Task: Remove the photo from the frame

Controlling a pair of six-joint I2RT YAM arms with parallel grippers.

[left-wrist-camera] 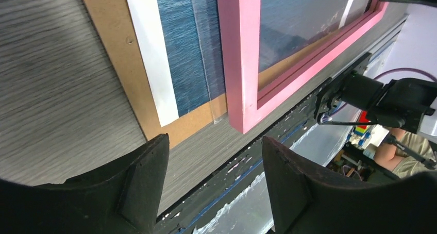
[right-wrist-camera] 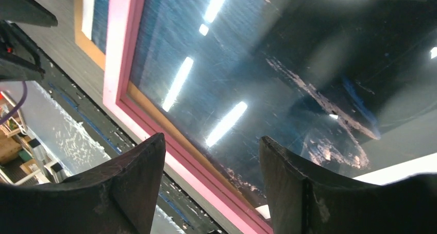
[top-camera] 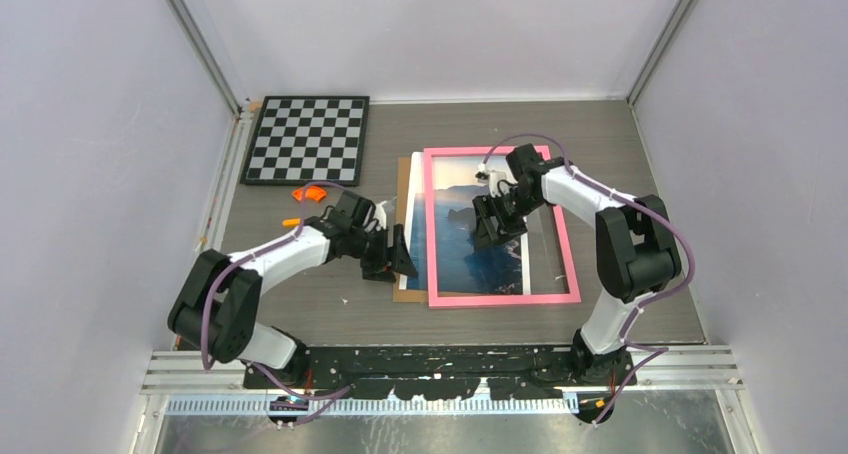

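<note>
**Frame**: pink, lying flat on the table, sitting offset to the right of its own backing board.

**Photo**: seascape, resting on that board. Its left part and white strip are poking out past the pink left rail, and the rest is showing under the glazing. This offset is leaving a free edge to take hold of.

**Left gripper**: jaws spread and holding nothing, hovering just off the board's near left corner, probably lining up on the exposed edge.

**Right gripper**: jaws spread and empty, hanging over the glazed area, seemingly placed to steady the frame. Whether it is touching the glazing cannot be told.

**Room:** bare table is lying open to the left of the board, giving a path for sliding the photo out. The chessboard is sitting just a small gap away at the back left. The frame's near rail is running fairly close to the table's near edge.
</note>
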